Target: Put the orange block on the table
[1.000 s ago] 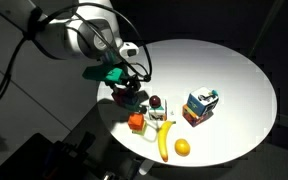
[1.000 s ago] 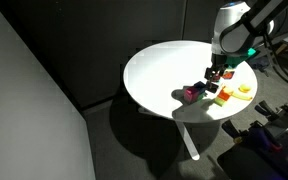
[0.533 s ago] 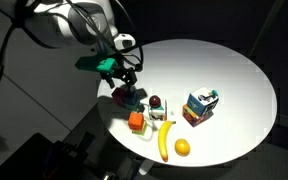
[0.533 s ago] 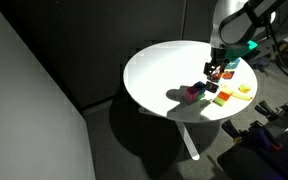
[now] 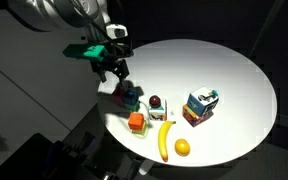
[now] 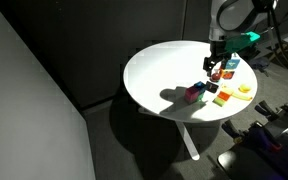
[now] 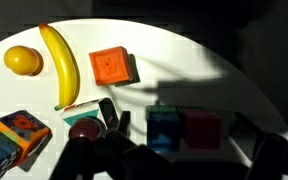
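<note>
Hovering above the table, the gripper is spread wide and holds nothing. The block lies flat on top of a green block, below the gripper and out ahead of it, clear of both fingers. In the wrist view it sits past the blue cube and red cube, which lie almost straight under the jaws. The banana is just beside the block, on its far side from the cubes, with a sliver of white showing between them.

Judged from how things lie, the block is already where the task wants it, so the main danger is disturbing it. A straight drop would land the fingers on the two cubes and could shove them into the block. A low sweep forward could strike the block itself and push it against the banana. In an exterior view the block looks fairly near the table's rim, so a sideways knock might send it over. A clean lift upward, away from everything under the gripper, looks the safest exit.
</note>
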